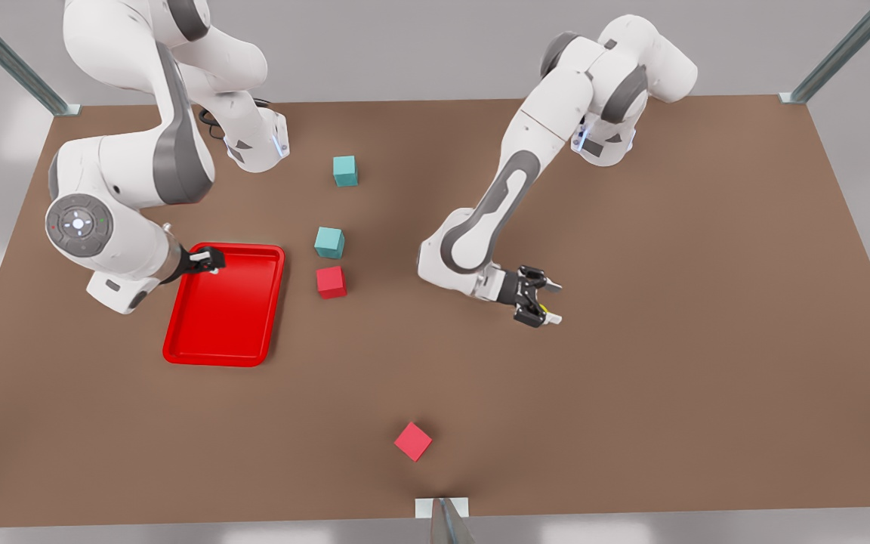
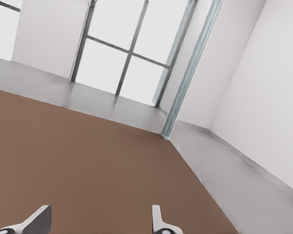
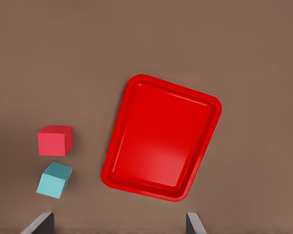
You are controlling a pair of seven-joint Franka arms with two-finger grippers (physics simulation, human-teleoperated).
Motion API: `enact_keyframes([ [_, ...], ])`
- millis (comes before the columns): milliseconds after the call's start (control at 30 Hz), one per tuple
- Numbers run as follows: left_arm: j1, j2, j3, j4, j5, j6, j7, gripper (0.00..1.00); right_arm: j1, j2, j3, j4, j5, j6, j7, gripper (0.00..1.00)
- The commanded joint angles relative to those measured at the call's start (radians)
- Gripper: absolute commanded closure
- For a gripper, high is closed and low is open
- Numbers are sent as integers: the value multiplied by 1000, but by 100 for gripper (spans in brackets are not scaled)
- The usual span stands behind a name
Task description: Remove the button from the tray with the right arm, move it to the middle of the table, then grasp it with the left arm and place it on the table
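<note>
We found the left gripper turned sideways low over the middle of the table, its fingers spread wide with nothing between them in its wrist view; in the front view a yellow fleck, which we took for the button, sat between the fingertips, and we could not tell whether it touched them or the tabletop; the right gripper waited above the bare tray at the front view's left, its fingers parted too; we judged the button light, hard and easily flicked away, best pinched across its boxy body, not its rounded cap.
</note>
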Motion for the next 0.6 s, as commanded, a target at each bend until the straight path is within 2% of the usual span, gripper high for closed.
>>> enact_keyframes([
  [0,5,-66,3,16,-32,-95,1762,0,-1,-1,0,1,3,-24,-9,0],
  [33,83,-80,6,254,-332,-62,2150,0,-3,0,0,2,-3,-22,-9,0],
  [67,216,-72,1,388,-591,-45,2385,0,-4,0,-3,2,-3,-22,-9,0],
  [100,328,-75,4,462,-811,-43,2497,0,-3,0,-3,4,-3,-22,-9,0],
  [133,406,-112,5,479,-941,-54,2542,0,2,-1,-3,4,-1,-22,-9,0],
  [167,463,-187,1,478,-983,-77,2611,0,0,-1,-3,4,-1,-22,-8,0],
  [200,491,-311,1,407,-975,-75,2643,0,8,-1,-3,4,-1,-24,-6,0],
  [267,510,-645,1,78,-975,44,2672,0,8,-1,-3,4,-6,-24,-6,0],
  [300,520,-709,1,19,-975,72,2700,0,3,-1,-3,4,-1,-35,-8,0],
  [367,520,-738,0,-30,-975,104,2706,0,8,-1,-3,4,-3,-41,-8,0],
  [567,519,-739,0,-38,-979,104,2737,0,8,-1,0,4,-4,-41,-8,0],
])
